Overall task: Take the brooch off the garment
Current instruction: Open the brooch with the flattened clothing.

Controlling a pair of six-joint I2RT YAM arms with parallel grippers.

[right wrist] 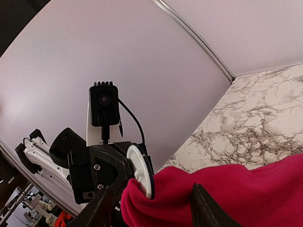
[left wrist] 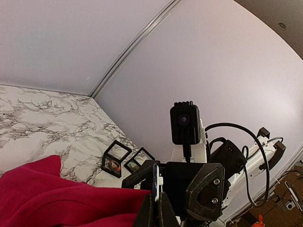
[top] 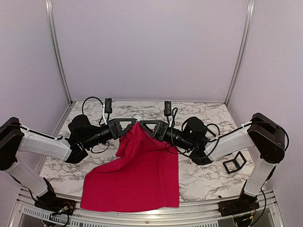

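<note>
From the overhead view, I am holding the garment (top: 137, 175) up off the counter (top: 203, 182) at one raised peak in the middle. Its lower half is trailing toward the near edge. The left claw (top: 134, 125) and right claw (top: 143, 124) are meeting tip to tip at that peak. A small white spot just beyond it is probably the brooch (top: 138, 117), though it is too small here to be sure. Two little black frames (top: 234, 162) are lying close together on the right.

In the left wrist view, my left claw (left wrist: 156, 210) is pressed together. A thin white-and-blue sliver is rising from between its tips, and I take that for the brooch's rim. Red cloth (left wrist: 57, 198) is bunching to the near left, and the right arm's claw is facing me head-on.

In the right wrist view, the brooch (right wrist: 141, 177) is showing as a white disc at the tip of the left claw, hard against the fold of cloth. My right claw (right wrist: 156, 208) is standing part-way spread, its fingers (right wrist: 106, 205) flanking a thick fold of the garment. I judge it is not yet pinching that fold.

I am reading this as the separating step, with the brooch gripped on one side, the cloth not yet gripped on the other, and the pin not yet free. The next move is calling for a steady hold on the fabric while the left claw draws the disc away along the pin's line. A sideways wrench could tear the cloth.
</note>
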